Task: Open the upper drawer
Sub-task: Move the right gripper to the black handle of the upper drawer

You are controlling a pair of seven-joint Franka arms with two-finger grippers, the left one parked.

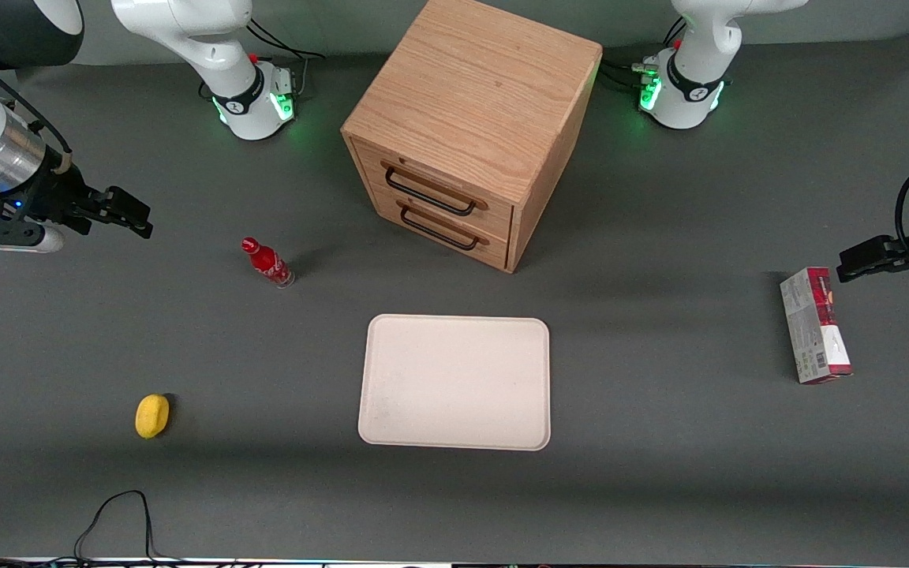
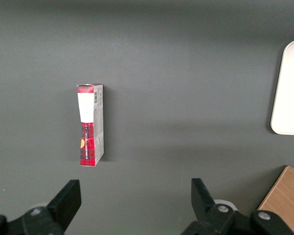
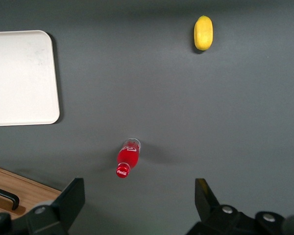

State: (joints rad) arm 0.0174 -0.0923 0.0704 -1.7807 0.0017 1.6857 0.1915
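The wooden cabinet (image 1: 470,118) stands at the middle of the table's back. Its upper drawer (image 1: 435,189) is closed, with a wide black wire handle (image 1: 429,192); an identical lower drawer (image 1: 440,227) sits just below it. My right gripper (image 1: 127,211) hangs open and empty above the table toward the working arm's end, well away from the cabinet. In the right wrist view the gripper (image 3: 139,198) has its fingers wide apart with nothing between them, and a corner of the cabinet (image 3: 19,188) with a handle end (image 3: 5,197) shows.
A red soda bottle (image 1: 267,263) stands between my gripper and the cabinet, also in the right wrist view (image 3: 128,156). A white tray (image 1: 454,383) lies nearer the front camera than the cabinet. A yellow lemon (image 1: 151,416) and a red-white box (image 1: 814,325) lie on the table.
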